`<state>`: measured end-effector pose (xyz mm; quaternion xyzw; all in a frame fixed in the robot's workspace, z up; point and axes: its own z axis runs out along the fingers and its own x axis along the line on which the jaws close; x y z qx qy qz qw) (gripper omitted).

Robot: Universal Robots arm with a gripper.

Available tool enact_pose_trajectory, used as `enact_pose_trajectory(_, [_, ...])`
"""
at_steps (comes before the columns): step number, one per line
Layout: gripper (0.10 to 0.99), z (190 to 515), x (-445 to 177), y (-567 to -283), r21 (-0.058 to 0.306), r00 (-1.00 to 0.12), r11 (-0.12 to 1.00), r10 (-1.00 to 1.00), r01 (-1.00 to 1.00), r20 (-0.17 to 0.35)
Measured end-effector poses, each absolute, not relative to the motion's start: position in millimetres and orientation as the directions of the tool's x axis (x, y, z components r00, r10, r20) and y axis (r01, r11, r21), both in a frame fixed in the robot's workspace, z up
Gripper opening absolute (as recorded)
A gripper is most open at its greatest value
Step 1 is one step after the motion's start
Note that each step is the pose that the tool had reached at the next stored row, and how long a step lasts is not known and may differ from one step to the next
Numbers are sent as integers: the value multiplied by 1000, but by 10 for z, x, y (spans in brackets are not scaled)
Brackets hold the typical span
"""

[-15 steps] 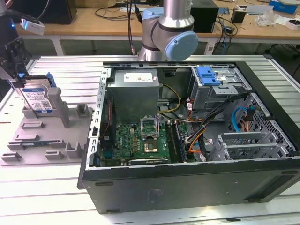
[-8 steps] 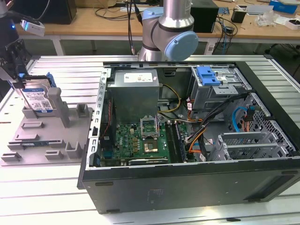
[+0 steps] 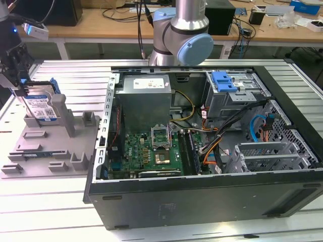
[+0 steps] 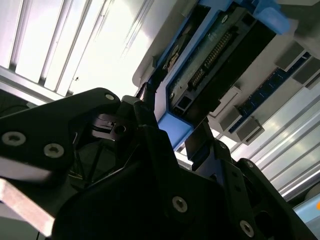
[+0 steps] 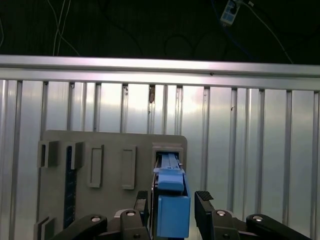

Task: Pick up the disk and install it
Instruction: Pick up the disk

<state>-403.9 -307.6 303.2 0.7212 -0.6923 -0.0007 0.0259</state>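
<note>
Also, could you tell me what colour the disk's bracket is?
Blue; the bracket shows best in the first wrist view.

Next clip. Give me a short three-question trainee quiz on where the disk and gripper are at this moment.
1. True or false: the disk already sits inside the computer case.
2. The disk stands upright in: A) the grey fixture, B) a cardboard box, C) a drawer.
3. Fill in: in the first wrist view the gripper has its fingers flanking the disk, one on each ____.
Key: 1 false; 2 A; 3 side.
</note>
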Motion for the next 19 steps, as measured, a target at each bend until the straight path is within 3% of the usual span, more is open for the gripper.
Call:
enact_pose_trajectory(16, [498,3005,-4039,-3076,38,41,-40,-999,-998,35])
enact_pose_trajectory(17, [486,3004,-4039,-3076,38,41,-40,-999,-998,35])
enact_pose_trajectory(18, [412,3004,-4039,-3076,38,41,-40,-999,-998,35])
enact_pose_trajectory(19, [412,3003,-4039,-3076,38,41,-40,-999,-998,35])
